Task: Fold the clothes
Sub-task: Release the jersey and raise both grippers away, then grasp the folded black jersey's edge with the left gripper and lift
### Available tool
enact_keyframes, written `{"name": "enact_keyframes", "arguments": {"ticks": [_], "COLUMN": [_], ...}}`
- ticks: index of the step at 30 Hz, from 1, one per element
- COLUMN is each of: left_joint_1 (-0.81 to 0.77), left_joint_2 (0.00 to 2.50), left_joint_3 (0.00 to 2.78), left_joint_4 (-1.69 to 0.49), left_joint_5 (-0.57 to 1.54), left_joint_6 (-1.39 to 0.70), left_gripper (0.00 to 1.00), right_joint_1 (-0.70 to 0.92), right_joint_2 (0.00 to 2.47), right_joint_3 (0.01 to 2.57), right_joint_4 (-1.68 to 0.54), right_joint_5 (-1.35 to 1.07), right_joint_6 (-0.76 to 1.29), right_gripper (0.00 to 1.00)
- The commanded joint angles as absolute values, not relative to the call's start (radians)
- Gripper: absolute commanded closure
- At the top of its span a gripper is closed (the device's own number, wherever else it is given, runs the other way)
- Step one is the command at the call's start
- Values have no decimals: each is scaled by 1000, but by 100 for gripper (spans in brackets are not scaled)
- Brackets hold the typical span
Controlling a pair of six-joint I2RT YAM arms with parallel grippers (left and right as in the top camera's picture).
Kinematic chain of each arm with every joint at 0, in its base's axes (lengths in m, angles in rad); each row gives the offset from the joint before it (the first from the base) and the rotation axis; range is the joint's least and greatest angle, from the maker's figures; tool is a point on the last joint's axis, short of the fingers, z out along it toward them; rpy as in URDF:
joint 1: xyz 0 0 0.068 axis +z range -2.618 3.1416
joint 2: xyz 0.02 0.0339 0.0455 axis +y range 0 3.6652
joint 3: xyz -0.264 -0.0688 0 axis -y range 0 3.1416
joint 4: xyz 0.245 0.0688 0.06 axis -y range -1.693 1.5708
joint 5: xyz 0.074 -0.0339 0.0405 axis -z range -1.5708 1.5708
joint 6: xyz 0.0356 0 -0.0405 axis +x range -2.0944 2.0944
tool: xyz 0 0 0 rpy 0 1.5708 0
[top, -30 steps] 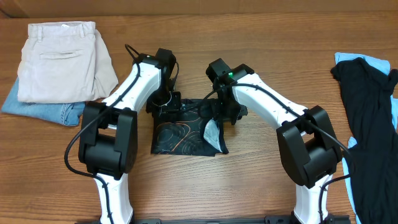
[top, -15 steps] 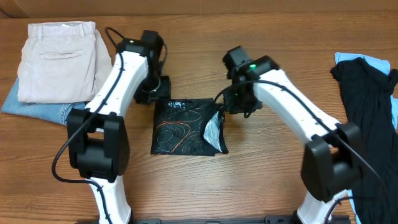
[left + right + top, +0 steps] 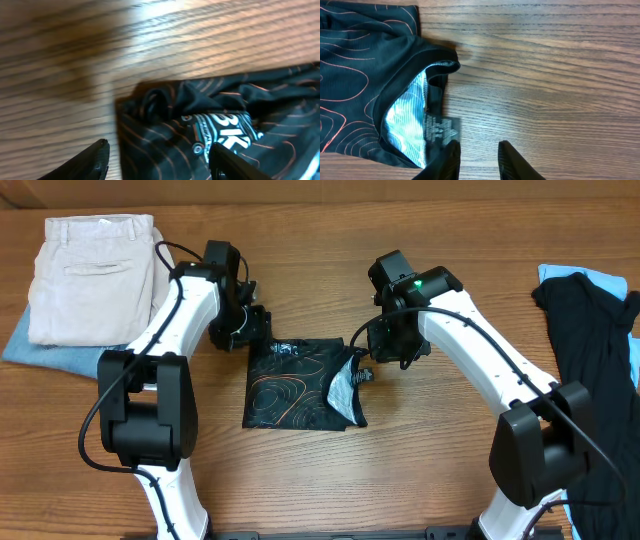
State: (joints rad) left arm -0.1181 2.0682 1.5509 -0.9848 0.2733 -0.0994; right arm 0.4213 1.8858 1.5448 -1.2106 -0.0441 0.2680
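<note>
Both claws hang released and empty. The left gripper (image 3: 157,152) has its fingers spread wide just off the far-left corner of the shirt (image 3: 295,385), where the cloth bunches in a small knot. The right gripper (image 3: 477,150) has its fingers parted a little beside the collar (image 3: 405,120), one finger close to the neck label (image 3: 440,129) (touching or not, I cannot tell).

A second ago both were down on the shirt's far edge. They have since let go and drawn outward, the left toward the table's far-left corner, the right toward the right edge. The shirt lies as a compact dark rectangle at the middle of the tabletop, the collar's pale lining showing on its right side. That suggests the fold is essentially done, with only tidying or setting aside left.

Trousers (image 3: 95,275) on jeans (image 3: 60,355) sit at the far-left corner. Another dark garment (image 3: 590,350) drapes at the right edge.
</note>
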Motion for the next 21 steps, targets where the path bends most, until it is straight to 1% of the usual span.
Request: {"name": "enact_keyframes", "arguments": {"ticks": [1, 12, 15, 16, 19, 20, 21], "left_joint_1": [-121, -117, -117, -117, -120, -120, -119], "left_joint_2": [2059, 2098, 2122, 2131, 2139, 2139, 2139], "left_joint_3": [1528, 1499, 1499, 1499, 1499, 1499, 1499], "left_joint_4": [-971, -923, -919, -919, -928, -932, -934], "left_joint_5": [340, 310, 311, 312, 316, 315, 315], "left_joint_6": [-29, -21, -21, -21, -6, 6, 17], "left_gripper": [33, 32, 33, 34, 44, 50, 54], "right_joint_1": [423, 423, 423, 423, 423, 423, 423], "right_joint_2": [1872, 1872, 1872, 1872, 1872, 1872, 1872], "right_joint_3": [1559, 1559, 1559, 1559, 1559, 1559, 1559], "right_joint_4": [-1211, -1214, -1214, -1214, -1214, -1214, -1214], "right_joint_5": [-38, -38, -38, -38, -38, -38, -38], "right_joint_6": [265, 265, 265, 265, 265, 265, 265], "right_gripper": [71, 71, 71, 71, 71, 71, 71]}}
